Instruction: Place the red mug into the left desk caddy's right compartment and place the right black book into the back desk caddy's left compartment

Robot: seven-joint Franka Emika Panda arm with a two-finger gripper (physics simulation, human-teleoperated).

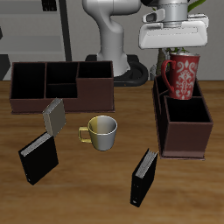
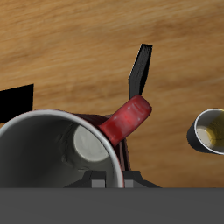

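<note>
My gripper [image 1: 176,52] is shut on the rim of the red mug [image 1: 184,77], which hangs upright over the farther half of the left desk caddy [image 1: 185,131]. The mug's base is about level with the caddy's rim. In the wrist view the mug's white inside [image 2: 48,153] and red handle [image 2: 128,118] fill the lower left of the frame. The right black book [image 1: 38,158] stands near the table's front edge. The back desk caddy [image 1: 61,83] sits farther back, with nothing showing in its compartments.
A white and yellow mug [image 1: 102,131] [image 2: 211,131] stands mid-table. A small grey book [image 1: 54,114] leans in front of the back caddy. The other black book [image 1: 144,177] [image 2: 140,70] stands near the front edge, in front of the left caddy.
</note>
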